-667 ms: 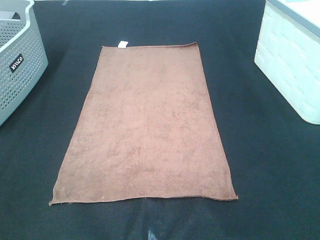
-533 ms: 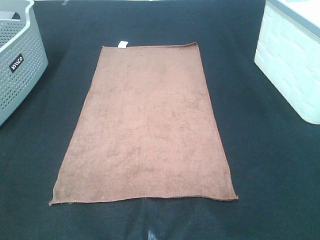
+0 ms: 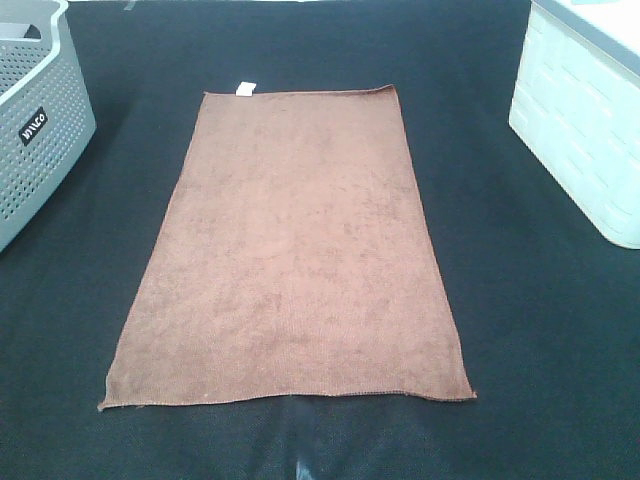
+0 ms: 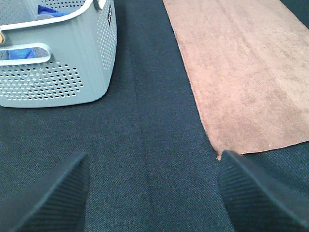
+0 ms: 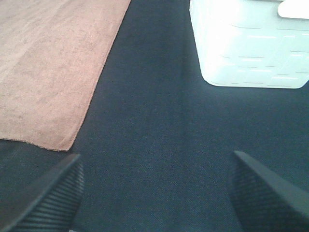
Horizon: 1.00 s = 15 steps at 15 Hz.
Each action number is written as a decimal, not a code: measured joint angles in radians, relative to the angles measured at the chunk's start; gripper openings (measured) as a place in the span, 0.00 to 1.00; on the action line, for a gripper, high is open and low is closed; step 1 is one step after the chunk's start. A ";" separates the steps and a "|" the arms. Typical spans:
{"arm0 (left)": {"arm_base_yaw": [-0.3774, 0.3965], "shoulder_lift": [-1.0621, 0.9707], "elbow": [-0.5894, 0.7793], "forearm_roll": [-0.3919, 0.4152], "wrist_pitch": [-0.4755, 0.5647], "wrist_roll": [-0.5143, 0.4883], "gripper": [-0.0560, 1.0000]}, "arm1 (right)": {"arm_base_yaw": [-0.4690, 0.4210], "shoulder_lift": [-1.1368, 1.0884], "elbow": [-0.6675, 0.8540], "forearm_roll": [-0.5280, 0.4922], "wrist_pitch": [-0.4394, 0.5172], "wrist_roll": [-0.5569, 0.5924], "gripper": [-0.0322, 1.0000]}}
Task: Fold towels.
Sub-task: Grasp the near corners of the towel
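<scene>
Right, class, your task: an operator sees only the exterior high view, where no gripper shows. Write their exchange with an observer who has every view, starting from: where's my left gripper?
Observer: The left gripper hangs open over the bare black mat, just outside the towel's near corner, not touching it.
Operator: And the right one?
Observer: The right gripper is open too, over bare mat beside the towel's other near corner.
Operator: Anything inside the grey basket?
Observer: Yes, the grey basket holds something blue; I can't tell what.
</scene>
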 joint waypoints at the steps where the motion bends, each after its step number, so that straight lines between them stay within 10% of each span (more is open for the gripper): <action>1: 0.000 0.000 0.000 0.000 0.000 0.000 0.73 | 0.000 0.000 0.000 0.000 0.000 0.000 0.77; 15: 0.000 0.000 0.000 0.000 0.000 0.000 0.73 | 0.000 0.000 0.000 0.000 0.000 0.000 0.77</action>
